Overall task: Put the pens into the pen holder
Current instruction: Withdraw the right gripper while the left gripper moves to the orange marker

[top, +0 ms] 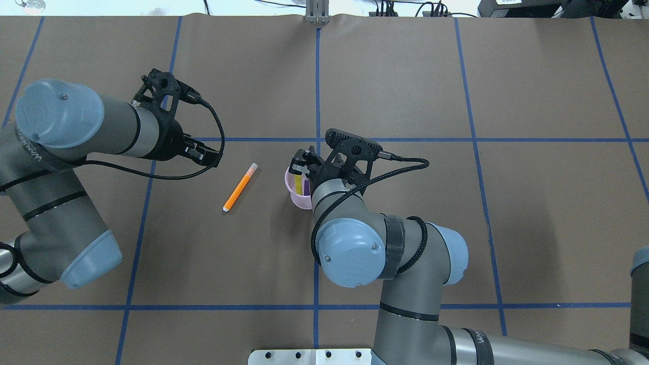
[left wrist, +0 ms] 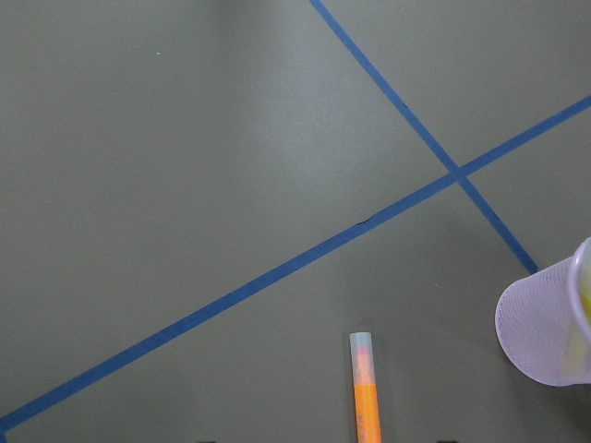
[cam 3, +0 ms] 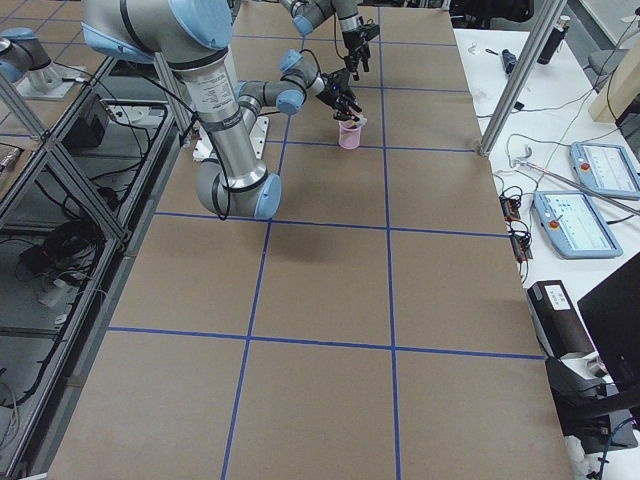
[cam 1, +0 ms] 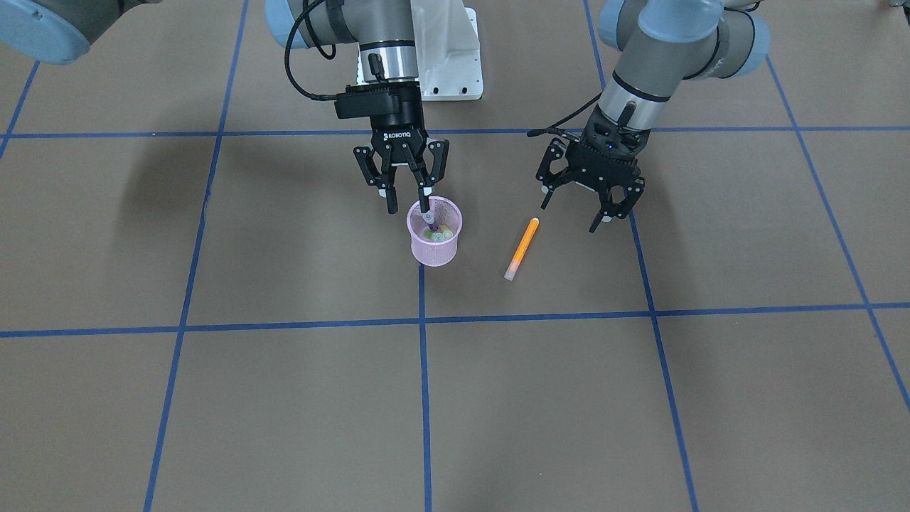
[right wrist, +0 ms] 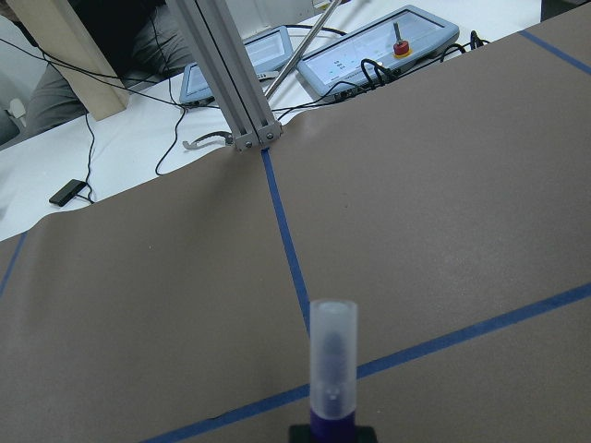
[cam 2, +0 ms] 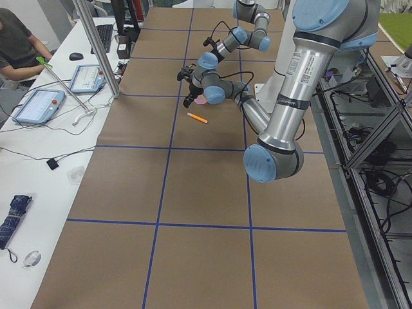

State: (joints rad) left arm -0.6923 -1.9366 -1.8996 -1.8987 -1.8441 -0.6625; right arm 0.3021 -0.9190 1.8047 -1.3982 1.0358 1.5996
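The pink mesh pen holder (cam 1: 434, 252) stands near the table's middle and holds several pens, among them a yellow one (top: 298, 185). A purple pen (cam 1: 427, 216) stands in it, cap up, and also shows in the right wrist view (right wrist: 332, 360). My right gripper (cam 1: 409, 208) hangs over the holder's back rim with its fingers apart, one fingertip just above the purple cap. An orange pen (cam 1: 522, 249) lies flat on the table beside the holder, also in the left wrist view (left wrist: 366, 397). My left gripper (cam 1: 569, 215) is open and empty, hovering just behind the orange pen.
Blue tape lines (cam 1: 424, 398) divide the brown table into squares. The white robot base plate (cam 1: 451, 71) sits behind the holder. An operator (cam 2: 13, 38) and control tablets (cam 2: 38, 106) are at a side bench beyond the table's far edge.
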